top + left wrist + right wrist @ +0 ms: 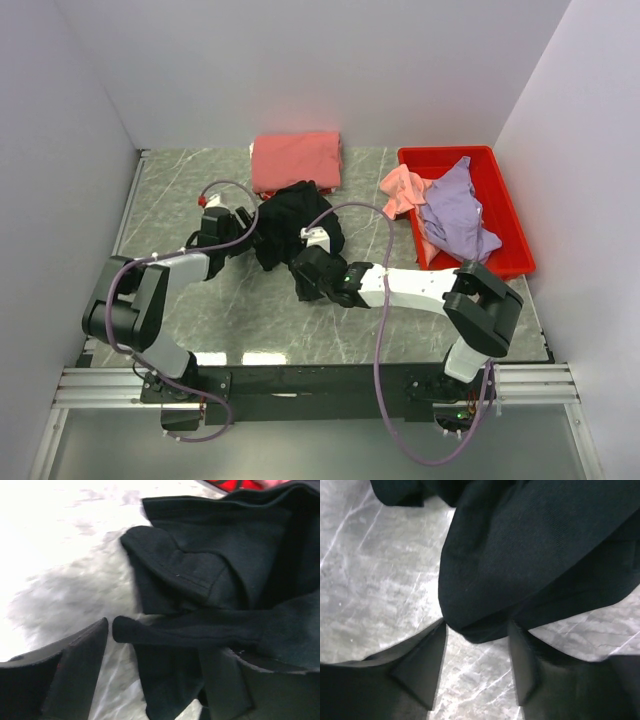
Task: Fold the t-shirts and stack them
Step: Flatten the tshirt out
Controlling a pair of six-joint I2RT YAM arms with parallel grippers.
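Note:
The large black t-shirt lies crumpled in the middle of the table. My left gripper is at its left edge, jaws open, with a fold of black cloth lying between the fingers. My right gripper is at its near edge, jaws open, with the cloth's hem at the fingertips. A coral-red shirt lies folded at the back. A pink shirt hangs over the bin's left rim. A lavender shirt lies in the bin.
A red plastic bin stands at the right of the grey marble table. White walls close in the back and both sides. The arms' cables loop over the near half of the table.

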